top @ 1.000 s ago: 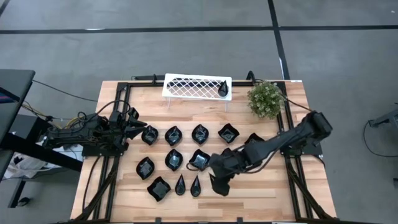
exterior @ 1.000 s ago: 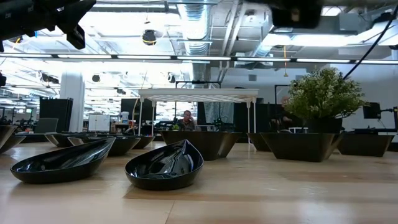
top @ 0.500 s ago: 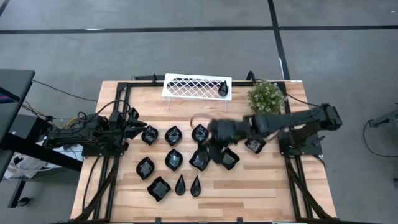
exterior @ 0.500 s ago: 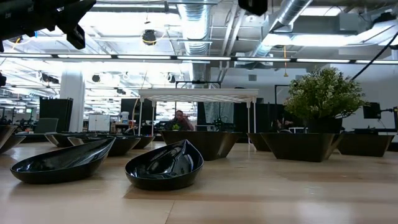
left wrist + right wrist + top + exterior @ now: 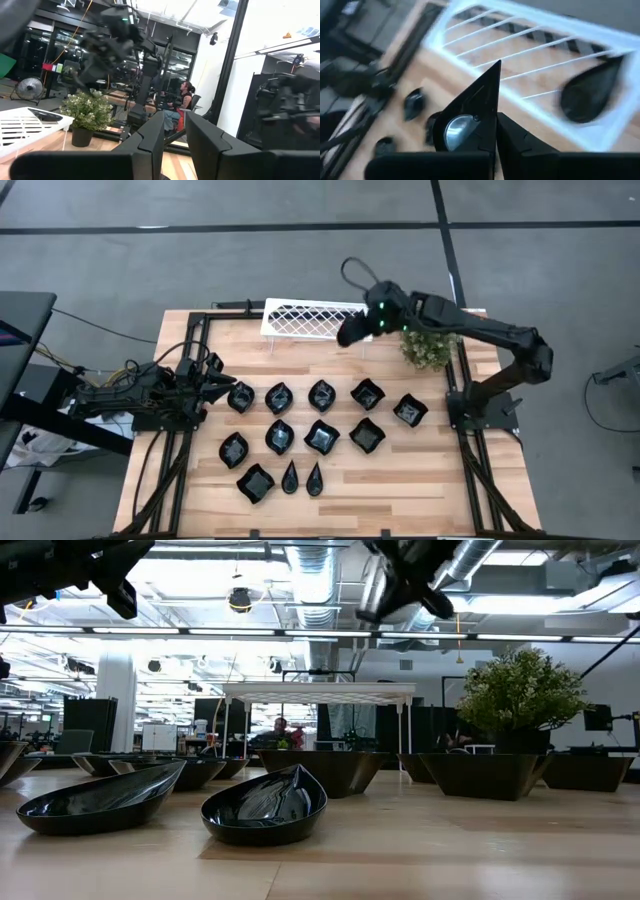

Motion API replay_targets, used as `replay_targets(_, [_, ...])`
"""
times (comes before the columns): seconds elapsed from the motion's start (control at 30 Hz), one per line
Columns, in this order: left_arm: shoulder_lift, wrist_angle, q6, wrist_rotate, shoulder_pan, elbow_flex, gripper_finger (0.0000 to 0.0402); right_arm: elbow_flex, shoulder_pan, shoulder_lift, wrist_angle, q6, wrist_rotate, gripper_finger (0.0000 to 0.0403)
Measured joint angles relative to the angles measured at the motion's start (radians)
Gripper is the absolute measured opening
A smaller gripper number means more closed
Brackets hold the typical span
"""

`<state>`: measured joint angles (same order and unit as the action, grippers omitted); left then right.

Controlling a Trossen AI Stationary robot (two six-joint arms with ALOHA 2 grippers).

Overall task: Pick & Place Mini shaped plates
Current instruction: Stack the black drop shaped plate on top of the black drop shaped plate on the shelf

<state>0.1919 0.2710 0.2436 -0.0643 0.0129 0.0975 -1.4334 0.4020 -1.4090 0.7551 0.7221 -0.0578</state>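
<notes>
Several glossy black mini shaped plates (image 5: 321, 436) lie in rows on the wooden table; in the low view, leaf-shaped ones (image 5: 265, 805) rest on their bases. My right gripper (image 5: 352, 332) hangs over the right end of the white lattice rack (image 5: 300, 317), shut on one black plate (image 5: 472, 107). A teardrop plate (image 5: 587, 95) lies on the rack just beyond it. My left gripper (image 5: 224, 388) waits at the table's left, narrowly open, with nothing between its fingers (image 5: 150, 145). My right gripper pinches the black plate by its rim (image 5: 487, 135) between its two fingers. The fingers slant down from the table's right toward the rack. A pointed corner (image 5: 496, 67) of the plate sticks out beyond the fingertips. The plate is lifted clear, above the rack.
A small green plant (image 5: 428, 345) stands at the far right corner, close beside my right arm. Black rails (image 5: 470, 470) run along the table's left and right sides. Bare wood (image 5: 410, 490) lies at the near right. A person sits in the room beyond.
My right gripper has swung from the table's near side toward the far edge and upward, carrying the black plate. It has rolled as it went, and now it hangs over the rack's right end. The plates on the table have not moved.
</notes>
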Motion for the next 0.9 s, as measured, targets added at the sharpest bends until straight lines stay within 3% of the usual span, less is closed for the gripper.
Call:
replay_targets(0.37, [0.000,0.000,0.000,0.000,0.000,0.000,0.0082,0.000,0.286,-0.013,0.051,-0.025,0.229,0.0000])
replay_targets(0.53, [0.000,0.001,-0.003,0.004,0.000,0.000,0.0082,-0.028,0.329,-0.042,0.097,-0.030,0.271,0.0000])
replay_targets(0.9, [0.000,0.007,-0.003,0.005,0.000,0.000,0.0082,-0.261,0.344,-0.229,0.319,-0.123,0.289,0.0000])
